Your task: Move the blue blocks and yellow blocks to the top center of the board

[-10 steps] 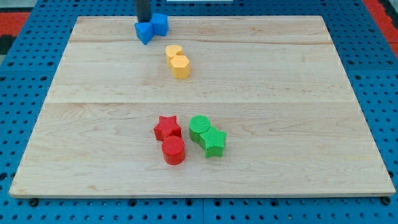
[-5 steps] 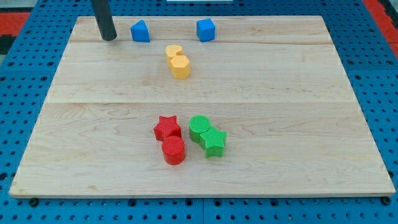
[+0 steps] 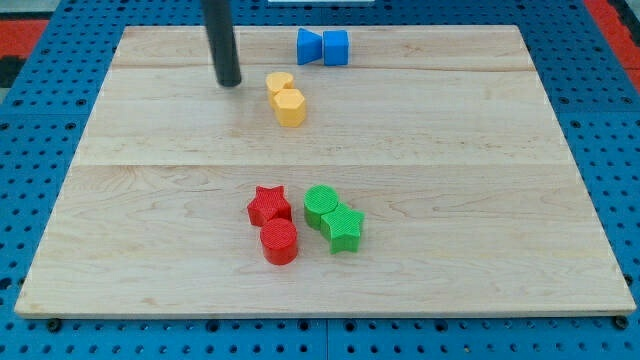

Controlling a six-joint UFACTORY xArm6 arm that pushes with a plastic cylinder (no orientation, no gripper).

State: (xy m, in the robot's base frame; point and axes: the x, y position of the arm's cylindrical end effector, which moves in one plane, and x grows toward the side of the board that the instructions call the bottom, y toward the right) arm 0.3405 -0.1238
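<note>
Two blue blocks touch side by side at the board's top centre: a triangular one point(image 3: 310, 46) on the left and a cube point(image 3: 336, 46) on the right. Two yellow blocks sit just below and to the left of them, touching: a small rounded one point(image 3: 280, 83) and a hexagonal one point(image 3: 290, 106) under it. My tip point(image 3: 230, 82) rests on the board to the left of the rounded yellow block, with a small gap between them.
A red star point(image 3: 268, 205) and red cylinder point(image 3: 279, 241) sit at lower centre. A green cylinder point(image 3: 321, 205) and green star point(image 3: 343, 228) sit right beside them. The wooden board point(image 3: 500, 200) lies on a blue pegboard.
The triangular blue block has moved right and now touches the blue cube. My tip has moved right and slightly down, from the top left to beside the yellow blocks.
</note>
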